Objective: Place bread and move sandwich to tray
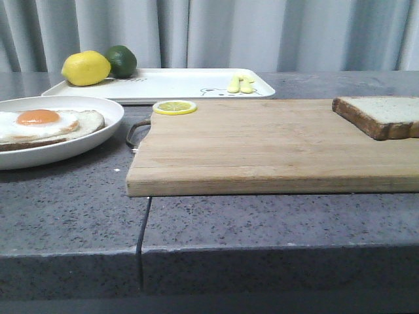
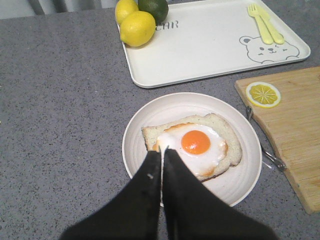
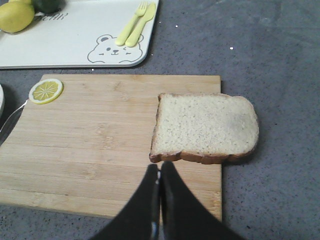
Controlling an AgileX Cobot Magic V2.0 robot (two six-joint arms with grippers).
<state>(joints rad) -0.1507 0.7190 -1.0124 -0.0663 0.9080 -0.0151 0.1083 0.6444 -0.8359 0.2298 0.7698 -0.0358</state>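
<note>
- Bread (image 3: 204, 128) lies flat on the wooden cutting board's (image 1: 262, 144) far-right corner, overhanging its edge.
- Right fingers (image 3: 160, 172) pressed together, above the board beside the slice.
- Left fingers (image 2: 162, 156) together over the sandwich (image 2: 195, 145) on its plate (image 2: 235, 180), left of the board.
- Tray (image 1: 177, 84) sits behind the board on the grey speckled table (image 1: 262, 222); grey curtains (image 1: 262, 33) behind.

Front view low across the cutting board (image 1: 275, 147); both wrist views look down, sharing the tray (image 2: 210, 45)
</note>
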